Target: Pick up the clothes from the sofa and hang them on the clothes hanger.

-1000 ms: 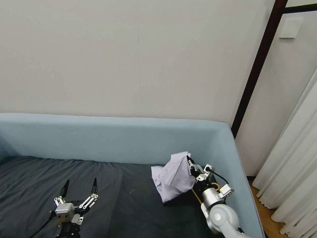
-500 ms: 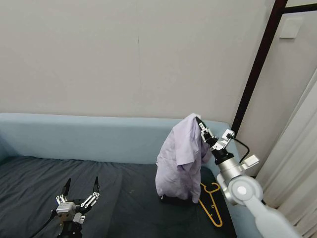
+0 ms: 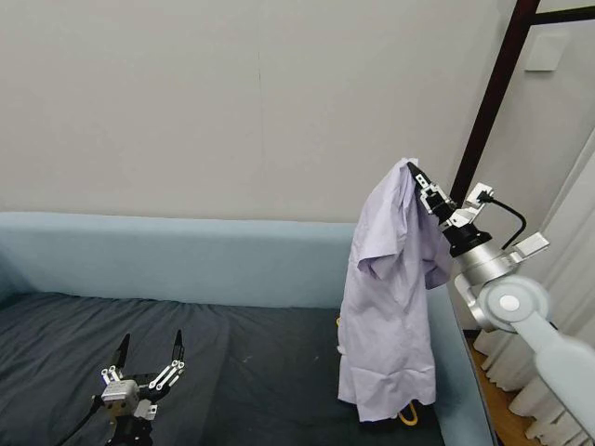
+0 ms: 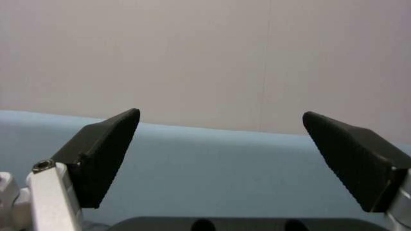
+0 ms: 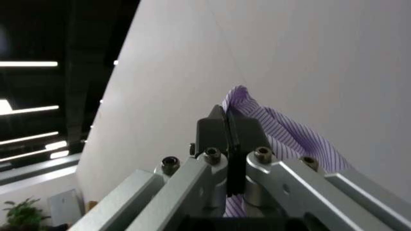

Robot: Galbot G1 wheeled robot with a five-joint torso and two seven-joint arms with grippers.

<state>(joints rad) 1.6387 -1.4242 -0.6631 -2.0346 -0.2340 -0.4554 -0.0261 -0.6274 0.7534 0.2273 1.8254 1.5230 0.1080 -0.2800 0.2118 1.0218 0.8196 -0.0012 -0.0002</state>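
Light-blue sofa (image 3: 186,260) with dark seat is set against the far wall. A lilac striped shirt (image 3: 390,307) is seen hanging full-length over the sofa's right end. It is pinched at its top by the right gripper (image 3: 415,173), jaws closed on the fabric. The left gripper (image 3: 152,337) is held low over the near-left seat, jaws spread wide, nothing between them. A bit of yellow hanger (image 3: 407,418) is glimpsed below the hem.

Shirt (image 3: 390,316) under R claw (image 3: 412,169), above sofa (image 3: 186,260) R end; L claw (image 3: 150,346) front-left.
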